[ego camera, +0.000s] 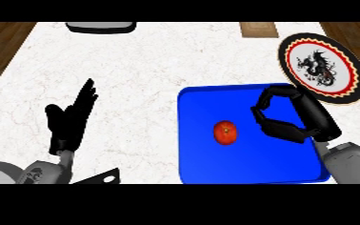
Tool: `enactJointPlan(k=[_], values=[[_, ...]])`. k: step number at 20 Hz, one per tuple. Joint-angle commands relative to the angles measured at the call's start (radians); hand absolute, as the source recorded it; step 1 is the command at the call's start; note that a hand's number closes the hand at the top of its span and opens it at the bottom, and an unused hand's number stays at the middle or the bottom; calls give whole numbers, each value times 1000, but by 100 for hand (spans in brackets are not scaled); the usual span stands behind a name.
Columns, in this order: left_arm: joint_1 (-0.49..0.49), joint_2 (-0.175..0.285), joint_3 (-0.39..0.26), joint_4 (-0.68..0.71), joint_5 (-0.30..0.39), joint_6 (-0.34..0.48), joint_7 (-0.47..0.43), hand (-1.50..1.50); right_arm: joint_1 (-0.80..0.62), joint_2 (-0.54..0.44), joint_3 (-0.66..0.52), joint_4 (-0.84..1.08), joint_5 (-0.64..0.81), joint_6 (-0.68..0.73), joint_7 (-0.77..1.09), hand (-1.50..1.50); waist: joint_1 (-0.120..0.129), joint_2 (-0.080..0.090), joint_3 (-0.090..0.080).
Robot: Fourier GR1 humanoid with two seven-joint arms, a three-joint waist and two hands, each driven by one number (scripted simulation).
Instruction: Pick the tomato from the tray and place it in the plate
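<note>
A red tomato (225, 132) lies near the middle of the blue tray (204, 162). My right hand (301, 119) hovers over the tray's right part, just right of the tomato, its fingers and thumb curved toward it but apart from it and holding nothing. A white plate (322, 68) with a black dragon figure and a dark patterned rim sits beyond the tray's far right corner. My left hand (70, 117) rests at the left over the counter, fingers straight and pointing up.
A grey and dark object (100, 26) sits at the counter's far edge on the left. A wooden block (259, 29) stands at the far edge, right of centre. Wooden floor shows past the counter's left and right sides.
</note>
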Motion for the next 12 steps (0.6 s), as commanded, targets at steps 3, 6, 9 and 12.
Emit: enactJointPlan(k=[3, 6, 9, 12], values=[[20, -15, -13, 11, -29, 45, 33, 0, 157, 262, -23, 85, -224, -9, -196, -150, -13, 25, 16], [41, -21, -42, -44, -49, 64, 77, 0, 163, 222, -6, 207, -239, 198, -422, -150, 3, 19, 13], [44, -18, -28, -38, -55, 57, 71, 0, 62, 136, 54, 303, -49, 242, -464, -150, 2, 17, 9], [9, -34, -31, -18, -64, 61, 90, 0, -7, 89, 79, 318, 96, 165, -403, -150, -3, 16, 8]])
